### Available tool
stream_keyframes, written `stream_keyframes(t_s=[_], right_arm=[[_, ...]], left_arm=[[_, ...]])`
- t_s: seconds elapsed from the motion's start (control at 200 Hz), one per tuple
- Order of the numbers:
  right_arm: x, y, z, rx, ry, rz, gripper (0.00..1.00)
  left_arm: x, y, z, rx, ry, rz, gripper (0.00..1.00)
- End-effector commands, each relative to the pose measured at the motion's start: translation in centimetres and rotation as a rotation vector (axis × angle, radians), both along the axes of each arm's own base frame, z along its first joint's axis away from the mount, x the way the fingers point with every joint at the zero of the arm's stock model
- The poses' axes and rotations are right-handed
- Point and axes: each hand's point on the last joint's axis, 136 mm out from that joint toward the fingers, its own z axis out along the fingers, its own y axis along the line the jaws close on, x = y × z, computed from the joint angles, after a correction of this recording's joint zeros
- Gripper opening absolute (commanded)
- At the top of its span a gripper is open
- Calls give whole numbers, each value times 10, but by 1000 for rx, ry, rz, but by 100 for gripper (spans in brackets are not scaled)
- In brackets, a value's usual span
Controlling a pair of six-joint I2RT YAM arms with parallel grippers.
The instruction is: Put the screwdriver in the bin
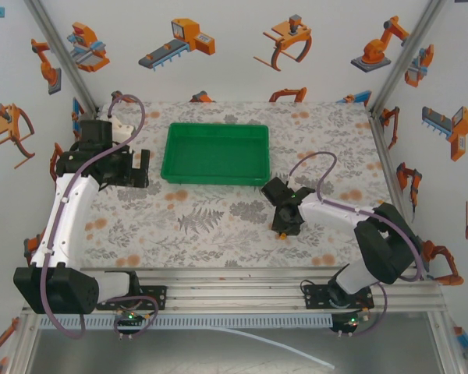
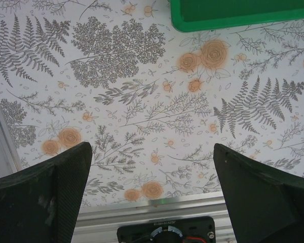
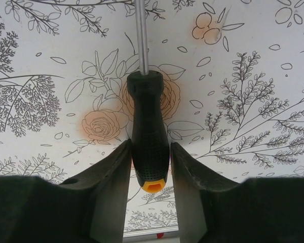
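Though overhead obscures it, wrist view shows right gripper (image 3: 150, 147) clamping screwdriver (image 3: 148, 114).

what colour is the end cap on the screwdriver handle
Orange-yellow, at the butt of the screwdriver with its black handle; the right wrist view shows it best.

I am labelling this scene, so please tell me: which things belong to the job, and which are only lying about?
Job: screwdriver, gripped by the right hand; green bin.
Not the job: left hand, open; flowered table cover.
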Motion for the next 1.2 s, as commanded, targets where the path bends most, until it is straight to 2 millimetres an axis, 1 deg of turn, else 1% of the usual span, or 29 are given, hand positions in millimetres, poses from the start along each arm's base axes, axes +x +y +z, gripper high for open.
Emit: stream_keyframes(t_s=[0.0,0.06,0.125,0.15,0.225,0.275,0.641,0.771,0.941,1.031,1.111,1.196], right_arm=[[-4,-7,-5,-30,5,-16,34],[-4,-7,-3,-28,0,-15,30],[-4,-7,-1,-26,-6,-15,29],[-3,-7,0,-25,-8,-12,27],[-2,-6,4,-16,-20,-13,26],[-1,-6,9,-9,-31,-10,23],[5,-8,49,11,-116,-3,23],[9,-11,71,2,-157,6,23],[21,-9,109,-19,-216,48,23],[32,-3,130,-33,-245,86,23],[46,7,149,-42,-271,128,23],[62,20,163,-52,-288,172,23]], left_arm=[[-6,-3,4,-14,-3,-1,97],[-6,-2,5,-12,-5,-1,97],[-5,-2,6,-10,-9,-2,97],[-5,-2,6,-9,-9,-1,97],[-5,-1,8,-6,-14,-2,97],[-5,-1,8,-5,-15,-3,97],[-4,-1,9,-5,-17,0,97],[-4,-1,10,-4,-19,1,97],[-3,-1,9,-1,-15,0,97],[-2,-1,10,-1,-18,0,97],[-2,0,10,3,-18,1,97],[-2,0,9,10,-15,-1,97]])
